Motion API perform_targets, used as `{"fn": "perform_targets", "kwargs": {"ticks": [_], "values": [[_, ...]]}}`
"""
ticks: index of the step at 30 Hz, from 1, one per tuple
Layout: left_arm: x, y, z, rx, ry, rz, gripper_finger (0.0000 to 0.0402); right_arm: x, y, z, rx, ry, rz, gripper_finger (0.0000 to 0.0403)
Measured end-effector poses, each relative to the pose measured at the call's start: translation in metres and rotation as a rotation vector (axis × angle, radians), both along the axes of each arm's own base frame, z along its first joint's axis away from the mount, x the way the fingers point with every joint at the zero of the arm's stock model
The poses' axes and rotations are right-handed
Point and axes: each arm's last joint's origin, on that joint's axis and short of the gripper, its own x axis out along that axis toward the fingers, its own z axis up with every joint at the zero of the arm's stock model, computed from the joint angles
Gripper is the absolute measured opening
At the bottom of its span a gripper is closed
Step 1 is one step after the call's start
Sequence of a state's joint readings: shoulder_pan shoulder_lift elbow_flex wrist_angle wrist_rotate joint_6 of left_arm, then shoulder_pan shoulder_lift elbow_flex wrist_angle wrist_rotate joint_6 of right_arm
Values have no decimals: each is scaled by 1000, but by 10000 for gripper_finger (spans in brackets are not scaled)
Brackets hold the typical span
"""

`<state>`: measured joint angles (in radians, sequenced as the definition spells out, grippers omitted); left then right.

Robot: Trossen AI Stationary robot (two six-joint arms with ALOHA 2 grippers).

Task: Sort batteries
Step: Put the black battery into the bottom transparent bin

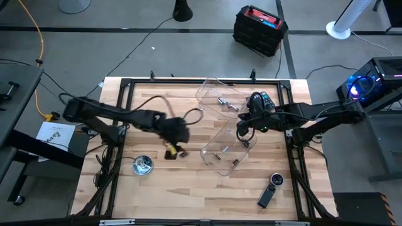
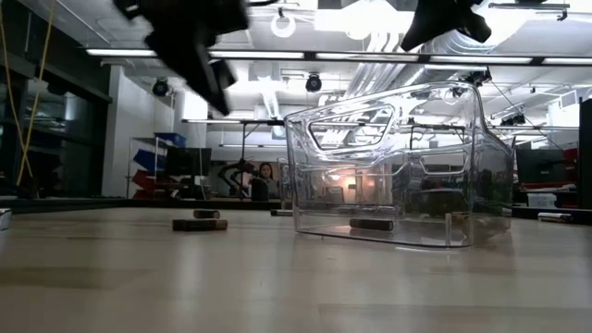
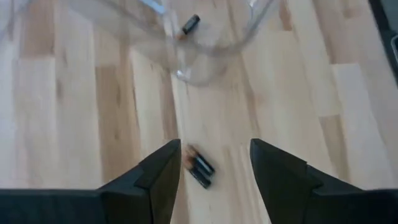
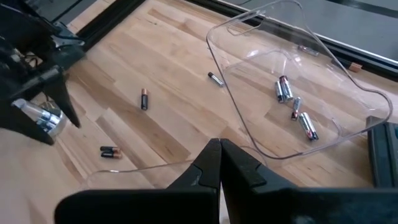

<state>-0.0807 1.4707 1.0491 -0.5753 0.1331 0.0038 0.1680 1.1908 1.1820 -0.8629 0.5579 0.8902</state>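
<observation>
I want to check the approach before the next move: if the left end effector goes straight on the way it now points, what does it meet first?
Most likely the pair of dark batteries lying side by side on the table, between the open fingers of the left end effector. How far below they lie is unclear.
</observation>
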Motion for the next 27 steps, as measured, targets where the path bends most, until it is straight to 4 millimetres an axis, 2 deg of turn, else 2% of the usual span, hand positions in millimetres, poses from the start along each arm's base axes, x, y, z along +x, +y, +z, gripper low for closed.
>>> {"fn": "perform_targets", "kwargs": {"ticks": [4, 7, 11, 14, 18, 27], "values": [[-33, -5, -37, 3, -1, 111, 180, -1, 0, -1, -2, 11, 0, 0], [-42, -11, -56, -16, 12, 156, 175, -1, 0, 0, -8, 9, -5, 0], [-39, -17, -74, 16, 54, 191, 168, -1, -1, -1, -17, 11, -13, 0], [-27, -21, -77, 24, 27, 226, 164, -1, -1, 0, -30, 9, -23, 0], [-20, -26, -91, 40, 69, 260, 161, -1, -1, -1, -31, 12, -23, 0], [-17, -27, -111, 85, 124, 329, 160, -2, -1, -1, -33, 23, -24, 0]]}}
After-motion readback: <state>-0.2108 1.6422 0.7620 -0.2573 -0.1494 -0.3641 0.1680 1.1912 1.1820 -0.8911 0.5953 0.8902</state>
